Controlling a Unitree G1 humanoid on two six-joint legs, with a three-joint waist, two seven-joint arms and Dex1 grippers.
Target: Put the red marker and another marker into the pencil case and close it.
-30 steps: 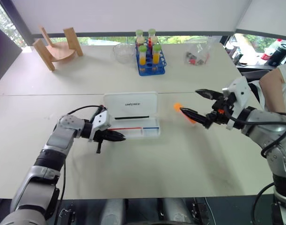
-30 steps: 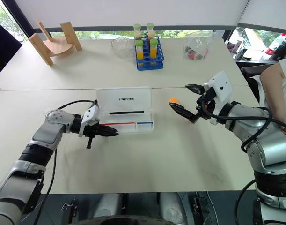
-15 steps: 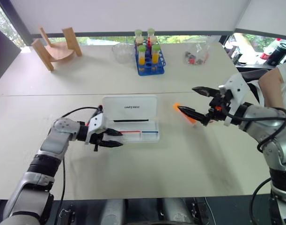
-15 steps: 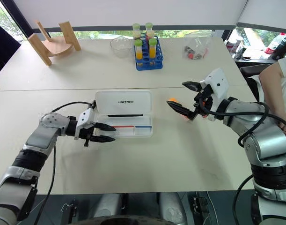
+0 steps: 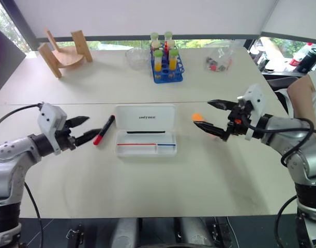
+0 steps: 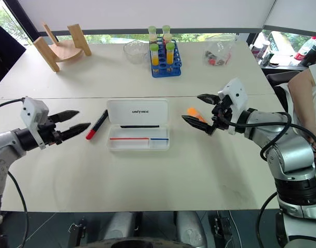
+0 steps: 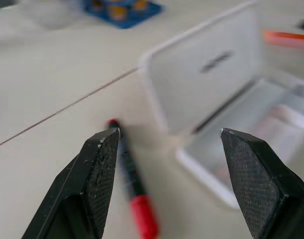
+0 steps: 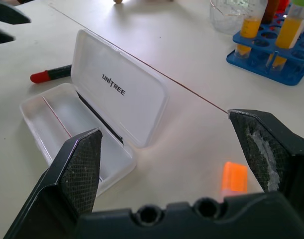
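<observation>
Your left gripper (image 5: pixel 84 129) hovers over the pale worktop (image 5: pixel 163 191) with its fingers apart and nothing between them. The red marker (image 5: pixel 104 129) lies on the worktop just beside the open pencil case (image 5: pixel 146 130), between the case and that gripper. The case's lid stands up, with only thin coloured lines in its tray. Your right gripper (image 5: pixel 211 114) is spread wide and empty, poised near the orange highlighter (image 6: pixel 195 113), which lies on the worktop to the right of the case.

Red marker (image 5: pixel 104 129) left of pencil case (image 5: pixel 146 129), orange highlighter (image 6: pixel 194 113) right
</observation>
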